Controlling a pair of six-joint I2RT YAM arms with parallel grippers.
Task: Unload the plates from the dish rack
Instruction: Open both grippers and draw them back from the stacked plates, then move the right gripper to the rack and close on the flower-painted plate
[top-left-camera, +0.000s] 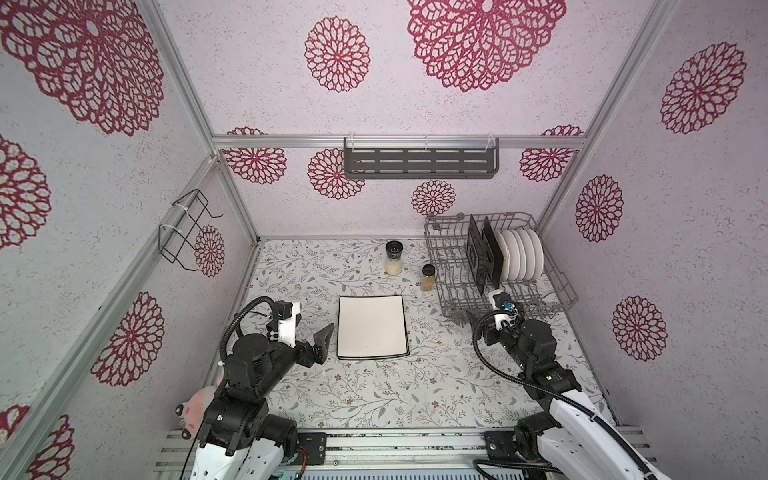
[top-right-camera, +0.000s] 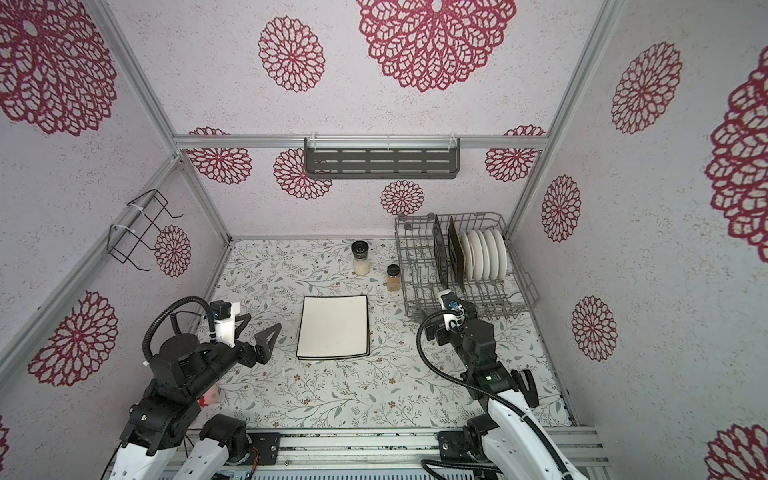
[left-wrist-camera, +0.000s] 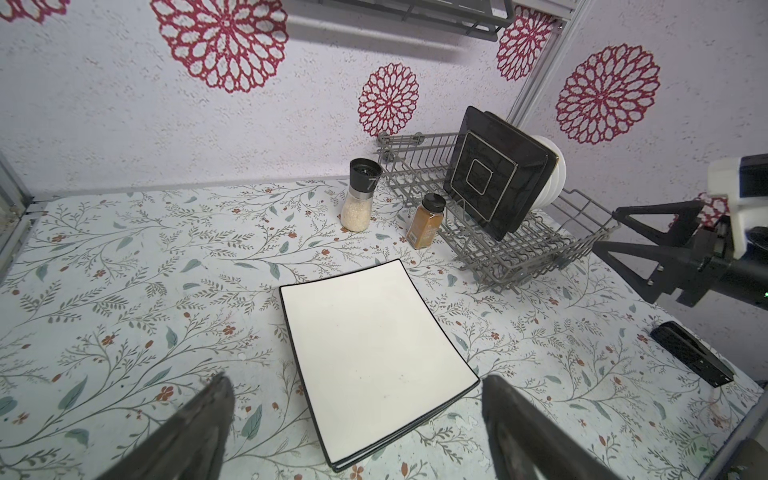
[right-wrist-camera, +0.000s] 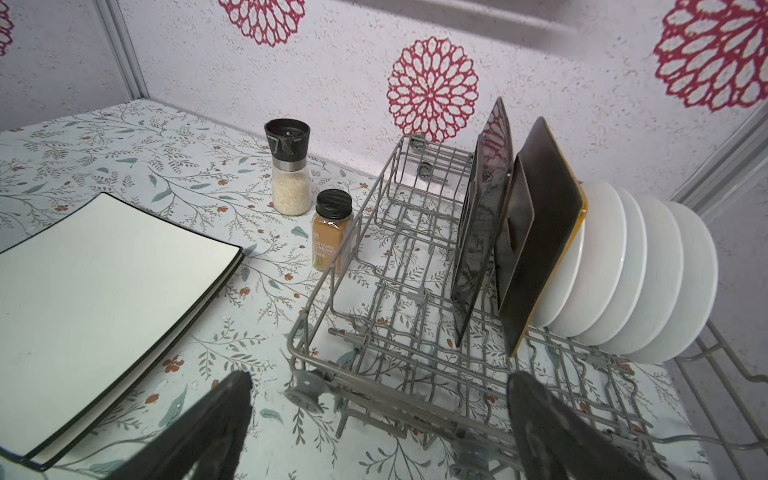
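The grey wire dish rack stands at the back right. Upright in it are two black square plates and, to the right of them, several round white plates. A stack of cream square plates with dark rims lies flat mid-table. My left gripper is open and empty, just left of that stack's near edge. My right gripper is open and empty, well above the table by the rack's front edge, toward its left.
A salt grinder and a cinnamon jar stand between the cream stack and the rack. A slotted shelf hangs on the back wall, a black wire holder on the left wall. A pink plush lies beside the left arm.
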